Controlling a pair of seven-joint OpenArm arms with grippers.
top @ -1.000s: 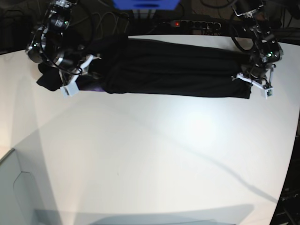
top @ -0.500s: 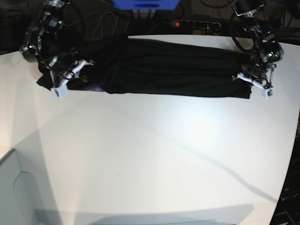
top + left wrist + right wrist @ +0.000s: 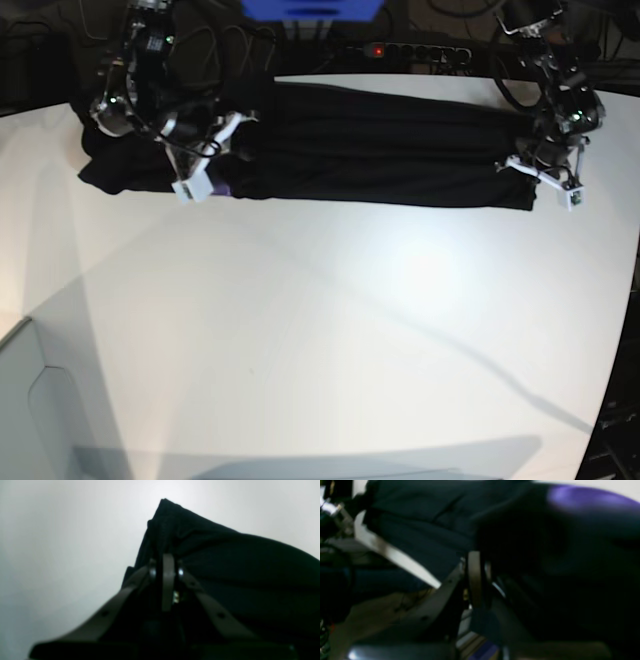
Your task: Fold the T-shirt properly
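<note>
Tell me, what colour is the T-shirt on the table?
Plain black. The T-shirt shows best in the base view, lying stretched across the white table.

My T-shirt [image 3: 370,145] is black and matte, gathered into a long, creased horizontal band across the far edge of the table, one end bunched looser.

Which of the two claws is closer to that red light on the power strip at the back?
The right gripper is probably slightly nearer the red light. It lies to the light's left in the base view; the left gripper lies to its right, lower down.
</note>
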